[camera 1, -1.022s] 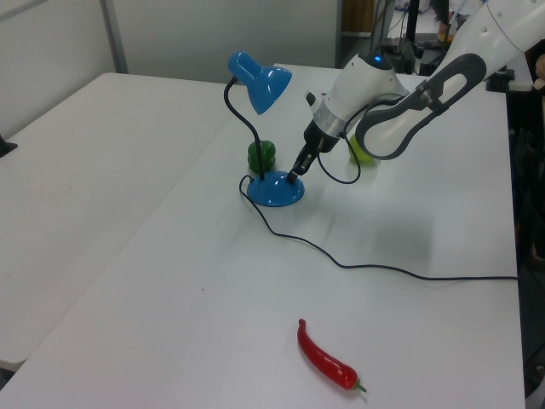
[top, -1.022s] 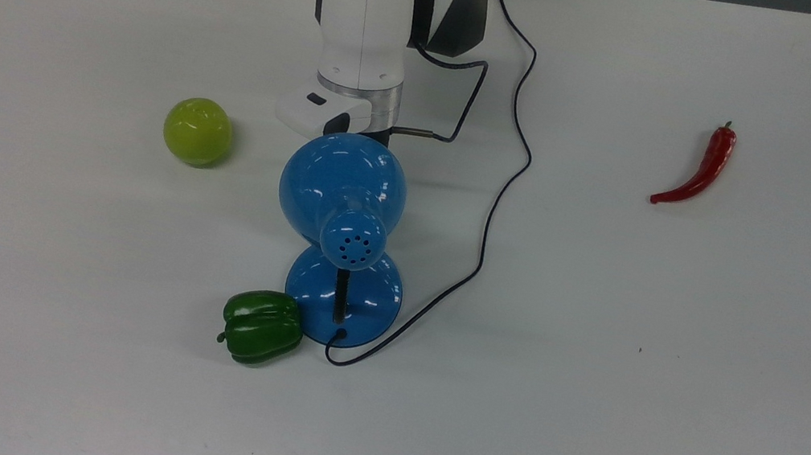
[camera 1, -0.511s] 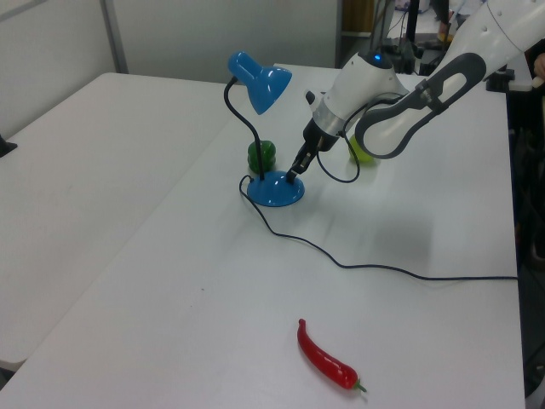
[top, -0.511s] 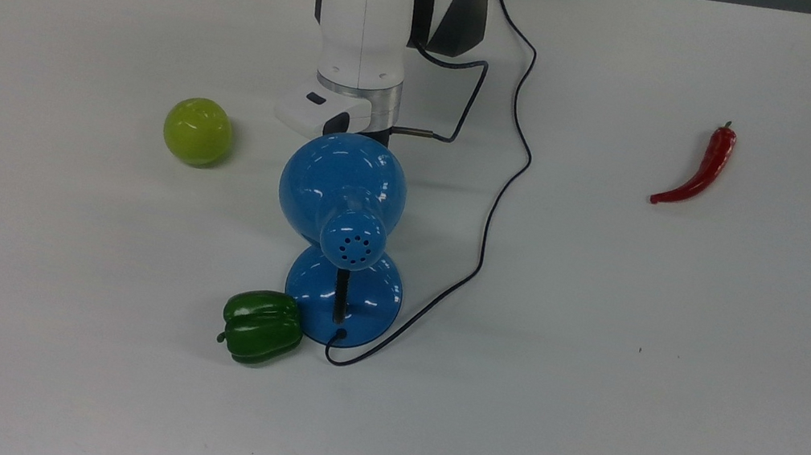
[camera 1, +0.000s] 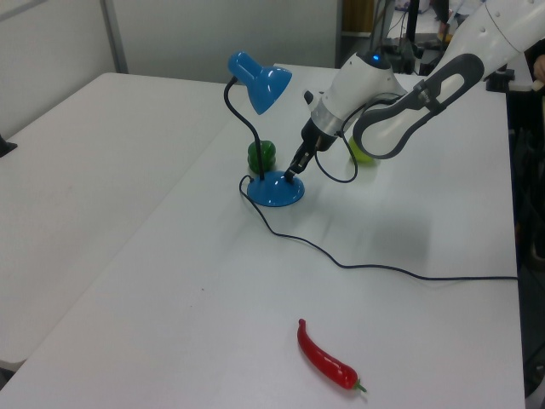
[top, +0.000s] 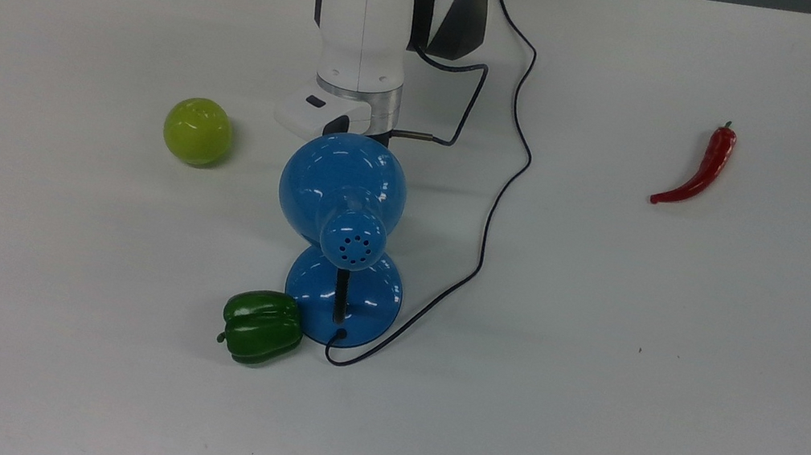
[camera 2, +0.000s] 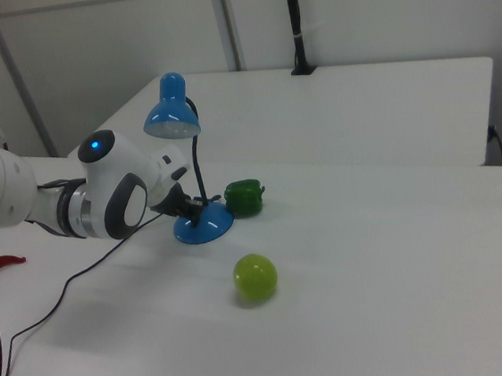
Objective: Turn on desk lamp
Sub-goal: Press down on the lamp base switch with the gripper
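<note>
Left view showed the gripper (camera 1: 294, 173) angled down with its dark tip at the upper surface of the desk lamp's (camera 1: 271, 183) round blue base, on the side toward the arm. From the right view the same tip (camera 2: 191, 214) sat low against the base (camera 2: 204, 227), just beside the black neck. Whether the fingers were together or slightly parted I could not tell, and nothing appeared to be held between them.

The lamp stood near the middle of the white table (top: 676, 368), its dome shade (top: 342, 189) leaning toward the robot and covering the gripper from the top view. A green bell pepper (top: 262, 327) lay touching or just beside the base on the top view's left, a yellow-green ball (top: 198, 131) sat well apart, and a red chili (top: 698, 170) lay far off toward the top view's right. The black cord (top: 492, 217) trailed from the base in a loop across the table.

The shade showed no glow, so the step in hand looked like the press on a switch in the base, with contact made or about to be. The next move probably called for a short, firm downward push and then a clean lift away, without shoving the light base sideways into the pepper.
</note>
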Robot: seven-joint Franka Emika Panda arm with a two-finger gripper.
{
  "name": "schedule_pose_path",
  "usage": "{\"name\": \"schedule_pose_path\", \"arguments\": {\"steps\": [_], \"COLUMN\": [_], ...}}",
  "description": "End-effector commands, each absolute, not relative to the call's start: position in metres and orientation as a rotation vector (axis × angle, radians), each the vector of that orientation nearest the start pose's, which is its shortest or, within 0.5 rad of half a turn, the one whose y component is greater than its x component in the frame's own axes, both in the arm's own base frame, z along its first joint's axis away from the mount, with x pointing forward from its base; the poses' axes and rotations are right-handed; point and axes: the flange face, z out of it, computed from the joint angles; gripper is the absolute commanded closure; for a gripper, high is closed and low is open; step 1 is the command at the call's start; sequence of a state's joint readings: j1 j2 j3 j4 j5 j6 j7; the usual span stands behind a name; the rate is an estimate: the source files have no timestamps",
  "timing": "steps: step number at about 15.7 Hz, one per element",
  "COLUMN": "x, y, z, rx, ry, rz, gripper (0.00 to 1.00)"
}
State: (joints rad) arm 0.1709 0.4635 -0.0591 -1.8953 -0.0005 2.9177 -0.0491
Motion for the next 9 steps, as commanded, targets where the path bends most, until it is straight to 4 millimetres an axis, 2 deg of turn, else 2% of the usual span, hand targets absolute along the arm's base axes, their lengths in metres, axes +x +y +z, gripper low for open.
{"name": "schedule_pose_path", "arguments": {"steps": [1, 6, 8, 9], "x": [0.672, 0.673, 0.674, 0.675], "y": [0.081, 0.082, 0.083, 0.083], "z": [0.309, 0.303, 0.302, 0.293], "rx": [-3.025, -3.029, -3.008, -3.001], "ry": [-0.259, -0.260, -0.261, -0.261], "rz": [-0.875, -0.865, -0.924, -0.943], "gripper": [1.00, 1.00, 1.00, 1.00]}}
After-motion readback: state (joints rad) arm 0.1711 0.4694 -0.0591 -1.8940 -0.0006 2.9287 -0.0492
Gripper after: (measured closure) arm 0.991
